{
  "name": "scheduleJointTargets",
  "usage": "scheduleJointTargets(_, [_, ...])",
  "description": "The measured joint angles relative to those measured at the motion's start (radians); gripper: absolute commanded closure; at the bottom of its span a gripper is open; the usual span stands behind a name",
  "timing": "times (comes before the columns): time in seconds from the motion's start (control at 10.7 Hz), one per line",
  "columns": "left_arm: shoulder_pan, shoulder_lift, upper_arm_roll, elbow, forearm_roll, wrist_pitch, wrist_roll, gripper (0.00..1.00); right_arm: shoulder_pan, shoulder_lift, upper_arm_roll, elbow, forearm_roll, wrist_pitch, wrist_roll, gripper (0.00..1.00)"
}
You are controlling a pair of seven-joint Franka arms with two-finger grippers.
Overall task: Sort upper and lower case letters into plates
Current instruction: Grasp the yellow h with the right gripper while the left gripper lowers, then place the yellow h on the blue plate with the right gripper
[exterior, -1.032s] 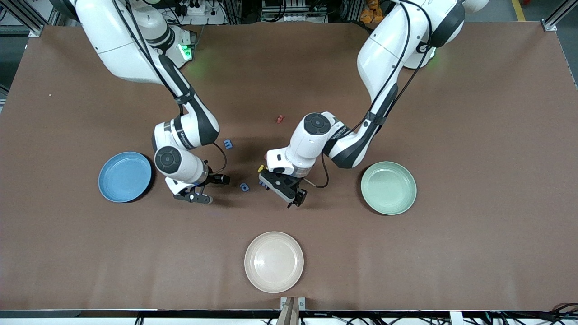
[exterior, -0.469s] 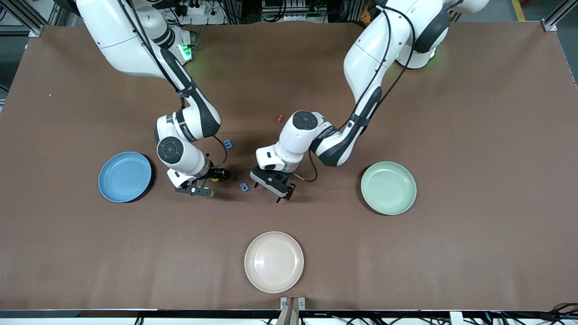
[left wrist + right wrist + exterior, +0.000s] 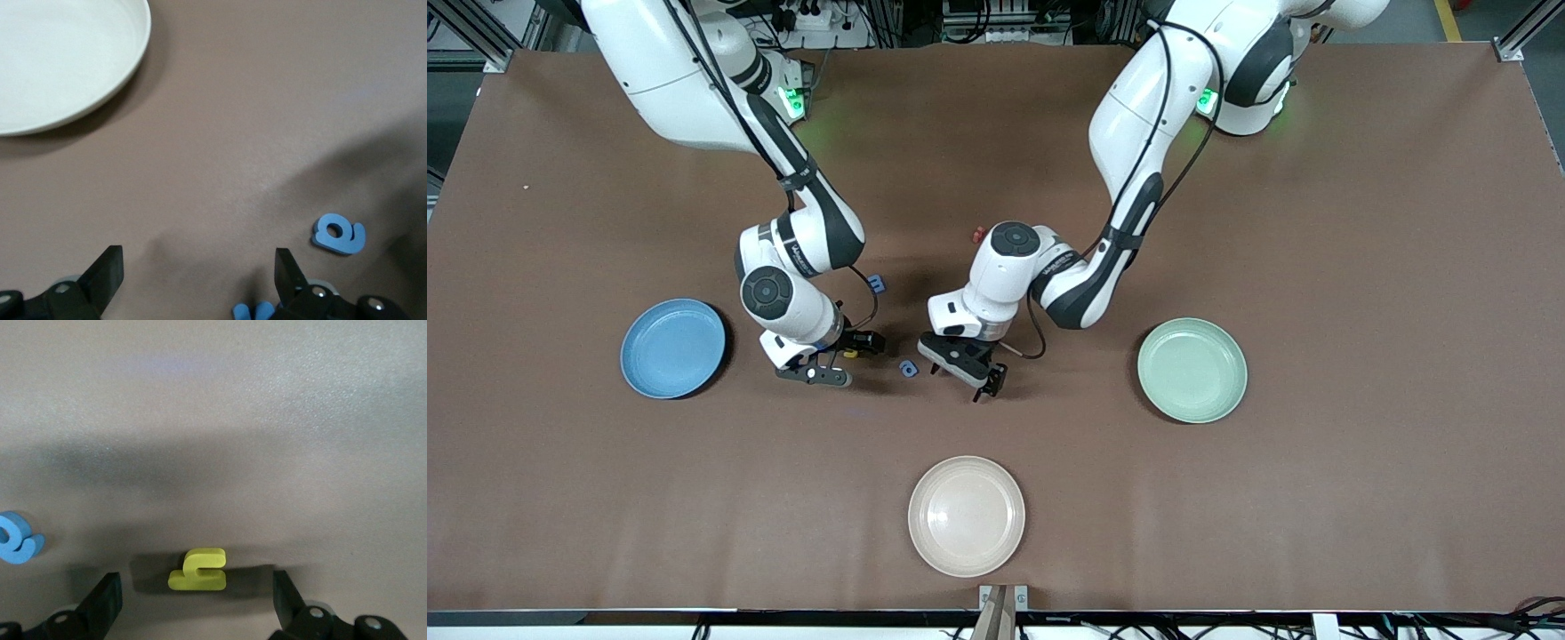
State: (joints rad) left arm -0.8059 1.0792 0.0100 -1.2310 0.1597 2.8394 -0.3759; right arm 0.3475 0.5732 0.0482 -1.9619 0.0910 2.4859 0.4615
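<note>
The blue plate [image 3: 673, 348] lies toward the right arm's end of the table and the mint green plate [image 3: 1192, 370] toward the left arm's end. My right gripper [image 3: 823, 363] [image 3: 193, 603] hangs open low over a small yellow letter [image 3: 198, 570] [image 3: 850, 353], which lies between its fingers untouched. A blue letter [image 3: 908, 368] [image 3: 339, 233] [image 3: 17, 538] lies on the table between the two grippers. My left gripper [image 3: 963, 364] [image 3: 198, 283] is open just beside it, and a second blue letter [image 3: 253, 311] lies by one of its fingers.
A cream plate [image 3: 966, 516] [image 3: 60, 60] sits near the front edge of the table. Another blue letter [image 3: 877, 284] and a red letter [image 3: 978, 235] lie farther from the front camera, partly tucked under the arms.
My left arm has swung toward the right arm's end, bringing its gripper close to the blue letter. My right gripper has shifted slightly and now sits over the yellow letter.
</note>
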Motion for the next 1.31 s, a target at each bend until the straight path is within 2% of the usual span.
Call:
scheduleJointTargets(0.09, [-0.013,0.008,0.008,0.003,0.0,0.001,-0.012,0.0,0.0,0.0,-0.001,0.0,-0.002,0.002,0.0,1.0])
scheduleJointTargets(0.75, [-0.034,0.024,0.018,0.007,0.09,-0.001,-0.043,0.0,0.001,-0.008,-0.006,-0.008,-0.011,0.016,0.0,1.0])
scheduleJointTargets(0.94, [-0.043,0.025,0.019,0.013,0.137,-0.036,-0.101,0.0,0.001,-0.017,-0.019,-0.008,-0.014,0.017,-0.001,1.0])
scheduleJointTargets(1.13, [-0.055,0.021,0.018,0.034,0.246,-0.108,-0.199,0.0,0.0,-0.058,-0.071,-0.004,-0.056,-0.048,-0.05,1.0])
scheduleJointTargets(1.31, [-0.057,0.021,0.008,0.04,0.283,-0.14,-0.222,0.0,-0.003,-0.113,-0.155,-0.002,-0.082,-0.131,-0.185,1.0])
